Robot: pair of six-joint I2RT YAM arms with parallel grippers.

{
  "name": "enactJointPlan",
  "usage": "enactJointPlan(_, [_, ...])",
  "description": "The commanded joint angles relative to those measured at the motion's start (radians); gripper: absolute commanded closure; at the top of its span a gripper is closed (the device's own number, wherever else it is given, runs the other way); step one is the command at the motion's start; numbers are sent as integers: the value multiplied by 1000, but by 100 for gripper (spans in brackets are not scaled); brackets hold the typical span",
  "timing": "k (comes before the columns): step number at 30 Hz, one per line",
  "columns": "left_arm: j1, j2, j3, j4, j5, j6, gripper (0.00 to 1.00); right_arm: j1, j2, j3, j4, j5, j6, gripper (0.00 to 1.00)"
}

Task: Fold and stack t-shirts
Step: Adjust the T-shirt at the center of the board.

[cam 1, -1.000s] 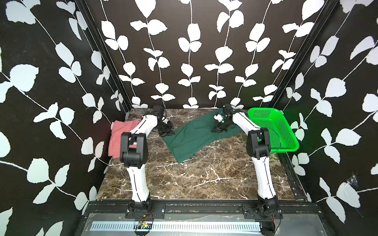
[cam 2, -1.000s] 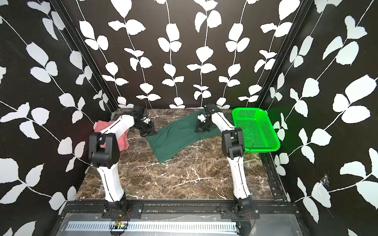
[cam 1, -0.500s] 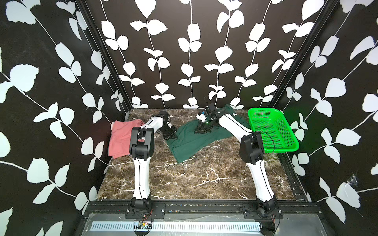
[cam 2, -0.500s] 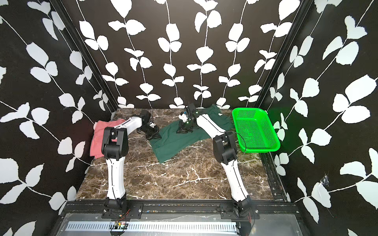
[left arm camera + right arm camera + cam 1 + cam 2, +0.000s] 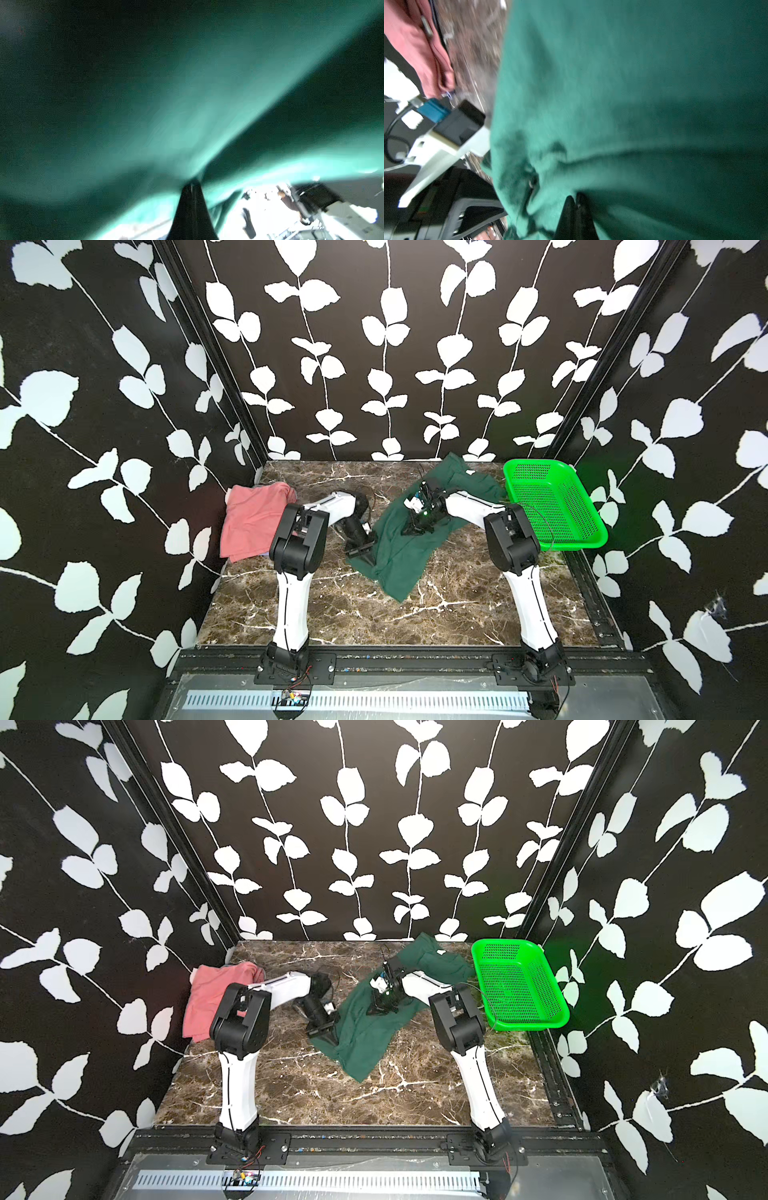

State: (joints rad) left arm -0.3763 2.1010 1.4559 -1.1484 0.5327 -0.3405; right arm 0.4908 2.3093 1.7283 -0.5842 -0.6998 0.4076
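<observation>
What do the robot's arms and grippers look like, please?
The left arm and right arm have glossy white tapered links, bulky black joints and black bases with thin wires. The left gripper and right gripper have slim black fingers.

Rises from the lower edge in both top views, white-linked, black-jointed. Folds the left arm (image 5: 291, 605) at a high elbow toward mid-frame, tilting the left gripper (image 5: 365, 552) down, pinched tight on the edge of a dark forest-green cloth t-shirt (image 5: 399, 564). Mirrors this with the right arm (image 5: 534, 605), clamping the right gripper (image 5: 410, 529) on the same cloth, slightly higher in the frame.
</observation>
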Motion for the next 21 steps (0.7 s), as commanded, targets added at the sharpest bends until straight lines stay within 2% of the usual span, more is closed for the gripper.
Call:
enactJointPlan(1, [-21, -119, -59, -57, -5, 1, 100, 6, -37, -99, -137, 103, -86, 100])
enactJointPlan(7, [-70, -189, -114, 11, 46, -74, 100, 7, -207, -251, -257, 87, -170, 100])
enactJointPlan(12, [-95, -219, -86, 49, 62, -137, 100, 6, -301, -278, -406, 126, -259, 100])
enactJointPlan(16, [-95, -204, 10, 57, 26, -138, 100, 1, -307, -207, -440, 167, -279, 100])
enactJointPlan(21, [-94, -57, 206, 17, -44, -87, 100, -10, -212, -63, -411, 143, -231, 100])
